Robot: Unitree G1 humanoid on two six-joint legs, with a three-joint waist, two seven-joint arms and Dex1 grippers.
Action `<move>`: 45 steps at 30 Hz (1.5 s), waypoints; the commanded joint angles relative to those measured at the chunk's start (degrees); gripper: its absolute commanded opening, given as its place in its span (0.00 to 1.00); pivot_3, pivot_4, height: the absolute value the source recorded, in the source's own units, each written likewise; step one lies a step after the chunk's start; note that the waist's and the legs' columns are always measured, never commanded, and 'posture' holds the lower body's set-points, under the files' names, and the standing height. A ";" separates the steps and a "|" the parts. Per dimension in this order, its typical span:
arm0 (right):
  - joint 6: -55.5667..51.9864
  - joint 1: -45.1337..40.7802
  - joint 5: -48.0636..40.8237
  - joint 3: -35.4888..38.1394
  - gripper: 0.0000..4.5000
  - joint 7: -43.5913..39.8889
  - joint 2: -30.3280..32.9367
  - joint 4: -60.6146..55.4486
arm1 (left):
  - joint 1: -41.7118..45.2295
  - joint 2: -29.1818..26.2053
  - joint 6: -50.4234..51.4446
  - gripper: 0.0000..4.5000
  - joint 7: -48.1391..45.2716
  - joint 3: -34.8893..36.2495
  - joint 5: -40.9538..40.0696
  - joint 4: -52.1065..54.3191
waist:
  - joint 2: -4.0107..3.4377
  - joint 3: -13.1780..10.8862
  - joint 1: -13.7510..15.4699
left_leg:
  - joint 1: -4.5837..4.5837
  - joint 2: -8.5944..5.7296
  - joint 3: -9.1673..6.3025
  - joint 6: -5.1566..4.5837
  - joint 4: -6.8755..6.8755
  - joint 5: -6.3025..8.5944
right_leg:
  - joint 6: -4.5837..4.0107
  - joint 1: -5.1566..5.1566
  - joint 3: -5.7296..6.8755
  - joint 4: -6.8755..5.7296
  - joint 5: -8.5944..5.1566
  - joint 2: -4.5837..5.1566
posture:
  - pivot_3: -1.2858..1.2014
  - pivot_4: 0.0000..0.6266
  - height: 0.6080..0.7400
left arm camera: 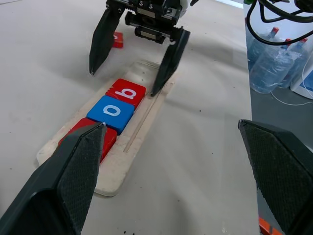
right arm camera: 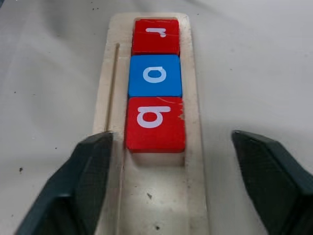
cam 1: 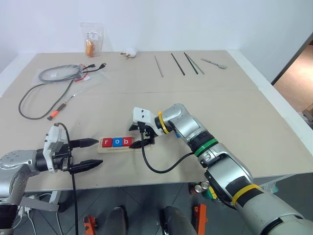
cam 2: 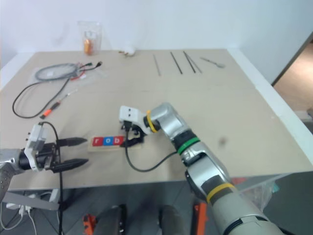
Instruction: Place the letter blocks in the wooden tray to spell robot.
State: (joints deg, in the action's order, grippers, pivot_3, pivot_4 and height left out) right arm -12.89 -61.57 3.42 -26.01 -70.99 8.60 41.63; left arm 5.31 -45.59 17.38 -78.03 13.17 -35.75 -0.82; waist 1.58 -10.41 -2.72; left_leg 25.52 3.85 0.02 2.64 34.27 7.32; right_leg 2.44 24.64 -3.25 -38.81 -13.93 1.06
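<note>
Right gripper (cam 1: pixel 142 136) spread wide at frame centre, empty, over wooden tray (right arm camera: pixel 193 147) holding red r (right arm camera: pixel 155 35), blue o (right arm camera: pixel 154 75), red b (right arm camera: pixel 155 124). Left gripper (cam 1: pixel 87 153) spread too, lower left.

3 letter blocks (left arm camera: pixel 113 106) sit in the wooden tray (left arm camera: pixel 134 147), with the right gripper (left arm camera: pixel 132 81) spread wide over its far end.
</note>
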 commanded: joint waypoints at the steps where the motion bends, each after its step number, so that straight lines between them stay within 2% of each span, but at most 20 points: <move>1: 0.77 -2.99 -1.26 3.13 1.00 -0.29 0.21 1.11 | 0.52 0.01 -0.24 1.00 -0.11 0.03 -0.09 1.19 | 0.00 0.00 0.00 | 0.00 0.00 0.00 0.00 -0.02 0.00 | 0.00 0.01 0.00 0.00 0.00 0.00 | 0.52 0.24 1.00; 5: 0.61 -4.85 -2.74 5.84 1.00 -1.47 1.37 2.30 | 0.70 -0.04 -0.03 1.00 -0.18 -0.16 -0.12 1.13 | 0.00 0.00 0.00 | 0.05 0.00 0.00 0.00 -0.04 0.00 | 0.00 0.09 0.00 -0.01 0.00 -0.01 | 0.52 0.24 1.00; 12: -1.99 -1.85 -6.19 8.36 1.00 -8.19 8.37 -5.55 | 1.28 -0.12 0.30 1.00 -0.36 -0.68 -0.15 1.10 | 0.00 0.00 0.07 | 0.14 -0.01 0.01 0.00 -0.07 0.00 | 0.03 0.16 0.00 -0.02 -0.05 0.00 | 0.52 0.24 1.00; 18: -2.36 0.84 -4.48 12.52 1.00 2.39 14.55 -5.53 | 3.85 0.22 0.43 1.00 -0.89 -2.87 -0.06 2.24 | 0.01 -0.01 0.09 | 0.15 -0.01 0.02 0.01 -0.07 0.00 | 0.01 0.20 -0.02 -0.03 -0.06 0.00 | 0.52 0.24 1.00; 22: 0.19 5.10 -5.60 13.50 1.00 0.66 17.97 -9.48 | 5.82 0.63 1.00 1.00 -1.16 -3.71 -0.39 2.00 | 0.02 0.00 0.04 | 0.15 -0.01 0.04 0.01 -0.08 0.00 | 0.03 0.20 -0.05 -0.03 -0.06 -0.03 | 0.52 0.24 1.00; 25: 2.76 5.25 -4.07 13.21 1.00 0.88 19.39 -5.53 | 6.92 0.88 0.83 1.00 -1.82 -4.65 0.15 1.18 | 0.02 -0.01 -0.13 | 0.15 -0.01 0.07 0.00 -0.11 0.01 | 0.17 0.27 -0.16 -0.07 0.00 -0.09 | 0.52 0.24 1.00; 35: 10.42 -0.04 -1.21 12.38 1.00 2.55 14.81 9.83 | 7.39 1.25 0.59 1.00 -2.07 -5.39 0.38 0.76 | 0.02 -0.01 -0.15 | 0.12 0.00 0.06 -0.01 -0.09 0.00 | 0.11 0.28 -0.32 -0.14 -0.01 -0.21 | 0.52 0.24 1.00; 45: 15.21 -2.77 0.45 12.72 1.00 3.57 10.74 17.77 | 5.19 0.35 1.51 1.00 -0.95 -3.46 -0.61 2.98 | 0.02 -0.01 -0.12 | 0.13 -0.01 0.06 -0.01 -0.09 0.00 | 0.17 0.25 -0.34 -0.16 -0.03 -0.20 | 0.52 0.24 1.00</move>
State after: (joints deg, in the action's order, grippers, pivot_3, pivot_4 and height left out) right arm 0.08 -61.96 3.64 -13.74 -68.23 20.31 57.92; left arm 11.26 -44.16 18.67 -79.17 7.31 -34.96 -0.27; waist 1.60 -10.42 -2.84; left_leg 25.65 3.84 0.09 2.63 34.18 7.32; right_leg 2.60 24.90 -3.59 -38.97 -13.96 0.85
